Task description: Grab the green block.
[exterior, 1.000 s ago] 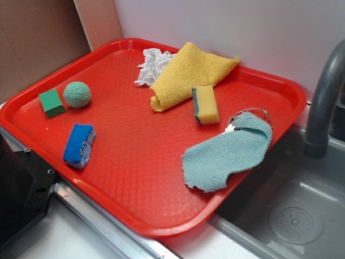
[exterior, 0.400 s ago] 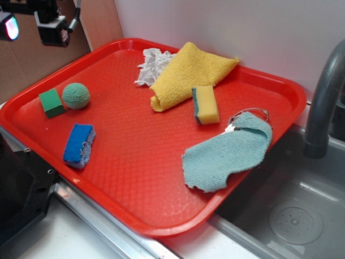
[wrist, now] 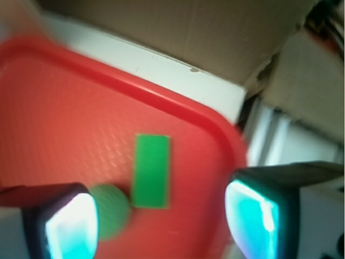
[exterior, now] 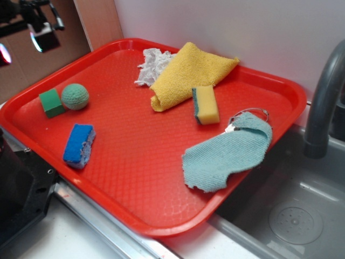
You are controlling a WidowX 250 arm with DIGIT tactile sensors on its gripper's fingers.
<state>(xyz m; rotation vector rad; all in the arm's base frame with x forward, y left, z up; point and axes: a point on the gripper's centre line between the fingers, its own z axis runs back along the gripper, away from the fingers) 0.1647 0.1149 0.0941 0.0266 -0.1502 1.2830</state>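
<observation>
The gripper [wrist: 161, 218] is hanging above the far left corner of the red tray [exterior: 161, 162], well clear of everything on it — in the exterior view only part of it [exterior: 29, 24] is showing at the top left edge of the frame, against the brown cardboard backdrop [exterior: 21, 70]. In the wrist view its two fingers [wrist: 67, 224] are standing wide apart, with nothing between them but open air, and their pads are glowing pale cyan.

The green block [exterior: 52, 102] is sitting flat on the tray near the left rim, just beside the pale-green textured ball [exterior: 75, 96], which is lying to its right in the exterior view; whether the two are touching is hard to tell. From the wrist camera the green block [wrist: 152, 171] is appearing as an upright green rectangle in the gap between the fingers, with the ball [wrist: 110, 210] partly hidden behind the left-hand finger.

Nearer the front edge a blue sponge [exterior: 79, 144] is resting on the tray. Toward the back, a yellow cloth [exterior: 188, 73] is lying folded over a scrap of white rag [exterior: 151, 65], and a yellow sponge with a green side [exterior: 206, 104] is sitting just in front of the cloth. A teal cloth [exterior: 229, 154] is spreading out by the right rim — beyond it, a grey faucet [exterior: 323, 102] is rising over the sink [exterior: 291, 216]
</observation>
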